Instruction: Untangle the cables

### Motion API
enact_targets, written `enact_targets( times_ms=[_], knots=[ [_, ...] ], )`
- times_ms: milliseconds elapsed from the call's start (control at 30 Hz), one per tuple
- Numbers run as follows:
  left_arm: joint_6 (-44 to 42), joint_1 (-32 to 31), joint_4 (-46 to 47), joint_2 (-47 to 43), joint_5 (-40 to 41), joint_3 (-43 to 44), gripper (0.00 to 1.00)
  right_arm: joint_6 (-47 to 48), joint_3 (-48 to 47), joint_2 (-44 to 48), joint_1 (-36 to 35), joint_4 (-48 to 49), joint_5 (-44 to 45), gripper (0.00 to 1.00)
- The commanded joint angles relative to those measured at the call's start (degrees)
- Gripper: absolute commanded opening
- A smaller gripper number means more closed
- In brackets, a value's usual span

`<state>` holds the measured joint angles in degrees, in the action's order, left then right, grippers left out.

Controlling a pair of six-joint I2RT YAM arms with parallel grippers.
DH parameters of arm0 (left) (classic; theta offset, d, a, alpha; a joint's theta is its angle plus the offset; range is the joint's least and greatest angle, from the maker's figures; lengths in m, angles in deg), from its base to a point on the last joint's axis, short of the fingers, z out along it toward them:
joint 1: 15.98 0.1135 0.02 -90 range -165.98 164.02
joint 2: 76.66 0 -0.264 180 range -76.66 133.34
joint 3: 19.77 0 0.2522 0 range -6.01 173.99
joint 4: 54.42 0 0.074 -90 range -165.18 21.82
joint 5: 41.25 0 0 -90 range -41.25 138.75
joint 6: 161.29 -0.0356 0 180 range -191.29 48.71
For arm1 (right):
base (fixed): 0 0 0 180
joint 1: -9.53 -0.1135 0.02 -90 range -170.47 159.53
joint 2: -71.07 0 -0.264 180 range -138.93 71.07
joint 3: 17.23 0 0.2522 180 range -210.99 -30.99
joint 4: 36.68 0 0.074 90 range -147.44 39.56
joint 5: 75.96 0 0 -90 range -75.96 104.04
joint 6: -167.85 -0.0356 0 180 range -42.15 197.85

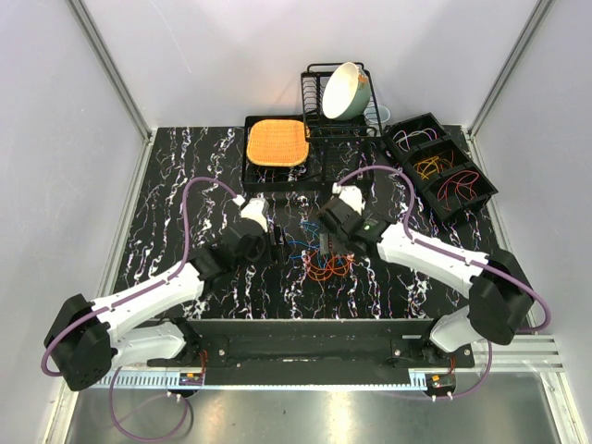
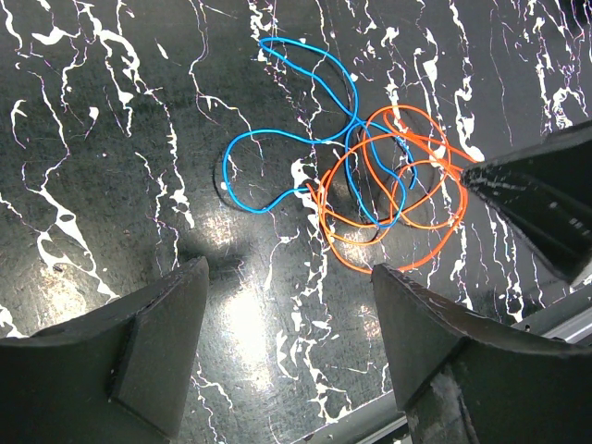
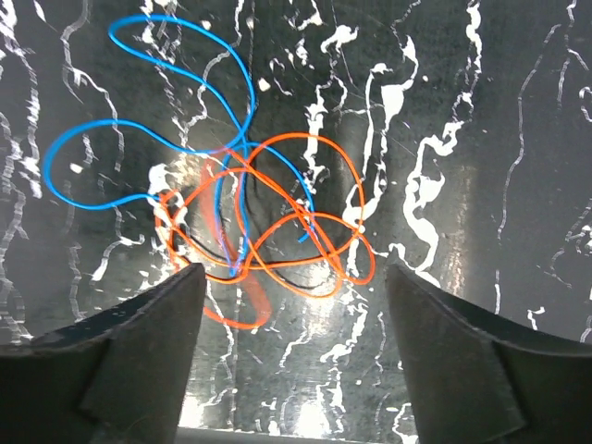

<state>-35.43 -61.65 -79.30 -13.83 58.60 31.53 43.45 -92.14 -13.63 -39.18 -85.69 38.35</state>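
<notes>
Since the hair-thin blue wire (image 2: 287,137) and tangled orange wire loops (image 2: 393,194) look light, limp and slippery, pinch a free far-left blue bend — left gripper (image 2: 289,305) and right gripper (image 3: 294,301) both stand released, empty.

The surface (image 1: 176,185) lies open at left and near right. On the far side a tray (image 1: 277,176), rack (image 1: 319,92) and bin (image 1: 442,153) block passage. At centre, the left claw (image 1: 271,244) and right claw (image 1: 326,242) flank the cables (image 1: 319,265).
</notes>
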Motion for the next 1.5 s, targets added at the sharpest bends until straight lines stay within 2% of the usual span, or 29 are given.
enact_targets(
  times_ms=[0, 200, 500, 800, 1133, 1167, 1233, 1300, 1400, 1467],
  knots=[
    [-0.4, -0.2, 0.7, -0.7, 1.2, -0.1, 0.74, 0.5, -3.1, 0.8, 3.0, -0.5, -4.5, 0.87],
    [-0.4, -0.3, 0.2, -1.4, 1.8, -0.7, 0.74, 2.6, -5.0, -3.3, 3.9, -0.4, -9.5, 1.00],
    [-0.4, -0.3, -0.2, -2.1, 2.2, -1.3, 0.74, 2.8, -5.0, -9.0, 5.3, 0.4, -11.1, 1.00],
    [-0.3, -0.2, 0.2, -1.7, 2.2, -1.9, 0.74, 4.1, -3.7, -11.2, 6.6, 2.4, -12.0, 0.91],
    [-0.7, -0.2, -0.1, -1.6, 2.5, -1.4, 0.74, 4.9, -4.2, -11.7, 7.5, 2.6, -11.7, 0.49],
    [-0.6, -0.2, -0.1, -1.6, 2.5, -1.5, 0.74, 4.9, -4.3, -11.7, 7.7, 2.5, -11.5, 0.40],
    [-0.6, -0.2, -0.2, -1.6, 2.5, -1.4, 0.74, 4.9, -4.4, -11.6, 7.7, 2.2, -11.5, 0.29],
    [-0.5, -0.3, -0.3, -1.6, 2.5, -1.3, 0.74, 5.1, -4.7, -11.4, 7.8, 1.8, -11.5, 0.14],
    [-0.6, -0.2, -0.3, -1.8, 2.5, -1.2, 0.74, 5.3, -4.9, -11.0, 7.8, 1.3, -11.3, 0.03],
    [-0.7, -0.2, -0.6, -2.1, 2.5, -1.2, 0.74, 5.5, -4.9, -11.0, 7.7, 1.0, -11.1, 0.01]
  ],
)
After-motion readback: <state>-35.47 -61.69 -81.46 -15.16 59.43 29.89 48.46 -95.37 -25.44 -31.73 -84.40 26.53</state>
